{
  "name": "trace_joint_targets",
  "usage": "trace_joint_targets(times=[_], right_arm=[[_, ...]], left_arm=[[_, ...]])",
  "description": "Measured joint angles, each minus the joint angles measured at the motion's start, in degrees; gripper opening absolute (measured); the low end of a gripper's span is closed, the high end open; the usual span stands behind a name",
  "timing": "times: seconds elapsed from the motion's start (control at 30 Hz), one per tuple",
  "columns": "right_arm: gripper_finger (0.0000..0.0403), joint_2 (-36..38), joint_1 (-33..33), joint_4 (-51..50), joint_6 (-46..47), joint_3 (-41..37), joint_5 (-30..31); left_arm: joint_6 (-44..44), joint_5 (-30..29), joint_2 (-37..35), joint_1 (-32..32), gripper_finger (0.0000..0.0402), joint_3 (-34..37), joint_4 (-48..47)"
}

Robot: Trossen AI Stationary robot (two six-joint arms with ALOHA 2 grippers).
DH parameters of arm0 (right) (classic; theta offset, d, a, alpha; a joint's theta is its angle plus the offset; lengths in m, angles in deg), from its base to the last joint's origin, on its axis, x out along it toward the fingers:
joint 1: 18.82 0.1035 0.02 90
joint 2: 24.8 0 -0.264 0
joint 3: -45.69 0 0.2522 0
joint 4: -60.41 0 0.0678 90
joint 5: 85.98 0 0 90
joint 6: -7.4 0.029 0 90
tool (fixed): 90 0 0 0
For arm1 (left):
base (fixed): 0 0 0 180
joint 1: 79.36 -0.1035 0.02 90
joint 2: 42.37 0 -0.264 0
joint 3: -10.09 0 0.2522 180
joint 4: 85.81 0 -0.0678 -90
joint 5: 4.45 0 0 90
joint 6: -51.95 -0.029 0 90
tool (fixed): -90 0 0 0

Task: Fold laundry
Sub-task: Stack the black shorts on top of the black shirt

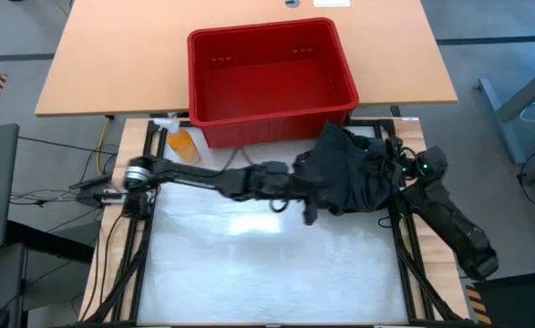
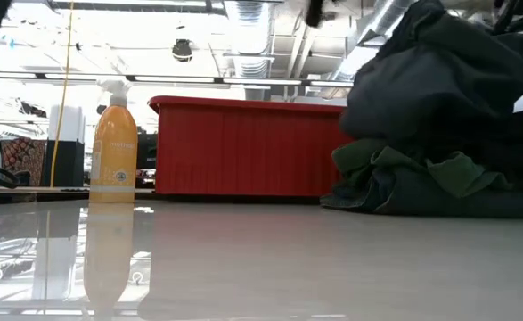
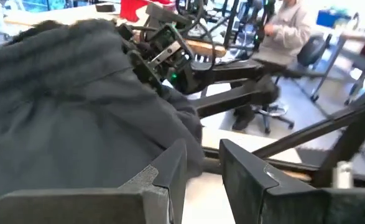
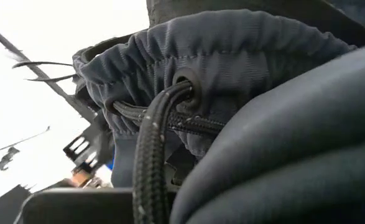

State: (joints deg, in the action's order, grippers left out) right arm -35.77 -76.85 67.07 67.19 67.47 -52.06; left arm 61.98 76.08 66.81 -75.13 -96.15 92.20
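Observation:
The laundry (image 1: 349,169) is a heap of dark cloth on the table's far right part, just in front of the red bin (image 1: 276,118). In the low view a dark grey garment (image 2: 439,80) is raised above a crumpled green shirt (image 2: 457,174), which lies on the table. My right gripper (image 1: 387,171) reaches into the heap from the right, buried in the grey cloth. My left gripper (image 3: 204,174) reaches level across the table to the heap's left side (image 1: 311,202). It is open by a narrow gap with nothing between its fingers. My left gripper has the grey garment's edge (image 3: 170,134) lying beside the outer side of one finger (image 3: 170,168); whether they touch I cannot tell. My right gripper is shut on the grey garment near its gathered waistband with the eyelet and drawstring (image 4: 182,87). Bunched cloth covers the fingers, so the kind of hold does not show. The garment is raised, and its lower part rests on the heap.
An orange spray bottle (image 1: 183,141) stands at the far left, beside the bin. The white table surface (image 1: 267,264) lies bare toward the near edge. Black frame rails (image 1: 404,246) run along the table's sides. A person (image 3: 288,31) sits beyond the table.

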Motion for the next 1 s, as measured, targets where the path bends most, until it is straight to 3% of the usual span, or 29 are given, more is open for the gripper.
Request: trace_joint_targets(times=[0.37, 0.5, 0.67, 0.9, 1.0], right_arm=[[0.0063, 2.96, -10.61, -5.22, -0.23, -0.05, -3.03], [0.0141, 2.71, -11.97, -5.21, 1.32, -0.05, -3.43], [0.0249, 1.59, -13.91, -5.98, 3.43, 0.05, -8.55], [0.0269, 1.44, -22.0, -9.0, 3.94, 2.53, -8.63], [0.0263, 0.56, -27.25, -18.61, 0.64, 7.49, -10.27]], left_arm=[[-10.11, 1.38, 19.84, -8.34, 0.0086, -19.94, -3.27], [-8.05, 2.31, 23.93, -10.17, 0.0086, -25.76, -7.98], [-7.11, 5.22, 26.12, -11.16, 0.0086, -28.79, -10.45], [-8.17, 5.27, 26.1, -11.11, 0.0086, -28.93, -14.81], [-8.29, 5.74, 26.07, -11.18, 0.0086, -28.93, -15.86]])
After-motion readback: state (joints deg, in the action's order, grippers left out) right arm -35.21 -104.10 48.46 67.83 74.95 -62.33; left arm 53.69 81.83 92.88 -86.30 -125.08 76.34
